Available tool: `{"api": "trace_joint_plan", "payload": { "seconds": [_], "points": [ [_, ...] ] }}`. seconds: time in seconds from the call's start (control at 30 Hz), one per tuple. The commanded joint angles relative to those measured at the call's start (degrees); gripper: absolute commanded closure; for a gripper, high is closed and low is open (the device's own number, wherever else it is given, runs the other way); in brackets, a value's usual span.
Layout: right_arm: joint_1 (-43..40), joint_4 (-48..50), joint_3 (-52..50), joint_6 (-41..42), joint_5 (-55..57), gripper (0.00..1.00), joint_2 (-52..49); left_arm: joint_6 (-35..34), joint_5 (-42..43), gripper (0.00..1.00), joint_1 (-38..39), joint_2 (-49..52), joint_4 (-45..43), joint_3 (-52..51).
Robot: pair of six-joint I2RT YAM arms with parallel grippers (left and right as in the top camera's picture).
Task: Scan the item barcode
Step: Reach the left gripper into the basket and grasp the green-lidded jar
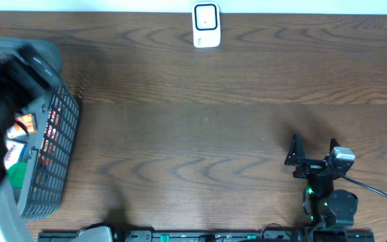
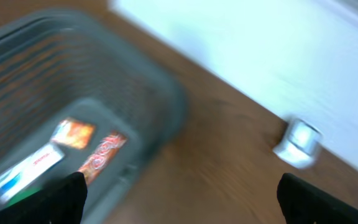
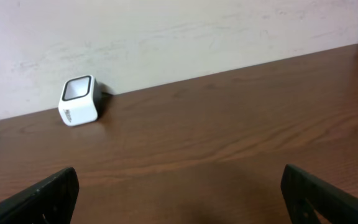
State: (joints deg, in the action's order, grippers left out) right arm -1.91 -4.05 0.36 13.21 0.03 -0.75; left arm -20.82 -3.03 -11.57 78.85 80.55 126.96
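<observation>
Packets (image 2: 101, 155) for scanning lie in the basket (image 1: 66, 134) at nine o'clock on the counter (image 1: 200, 134), none picked up yet. Your left gripper (image 2: 179, 199) hovers above them, jaws apart and empty. Your right gripper (image 1: 312, 153), at five o'clock, is likewise. The scanner (image 1: 206, 25) waits at twelve o'clock, so every step remains.

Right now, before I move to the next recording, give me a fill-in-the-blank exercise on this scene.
1. The barcode scanner by the wall is ____ in colour.
2. The right gripper has its jaws ____, with nothing between them.
3. The left gripper hangs over a mesh basket holding packets; the basket's colour is ____.
Missing words: white; open; grey.
</observation>
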Motion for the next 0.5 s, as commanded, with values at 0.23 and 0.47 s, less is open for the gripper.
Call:
{"api": "trace_joint_plan", "payload": {
  "seconds": [0.23, 0.47],
  "points": [
    [-0.28, -0.24, -0.07, 0.46, 0.52, 0.01, 0.11, -25.31, -5.16, 0.02, -25.75, 13.66, 13.97, -1.44],
    [-0.28, -0.24, -0.07, 0.48, 0.50, 0.01, 0.11, -25.83, -5.22, 0.02, -31.45, 13.92, 12.22, -10.67]
  ]
}}
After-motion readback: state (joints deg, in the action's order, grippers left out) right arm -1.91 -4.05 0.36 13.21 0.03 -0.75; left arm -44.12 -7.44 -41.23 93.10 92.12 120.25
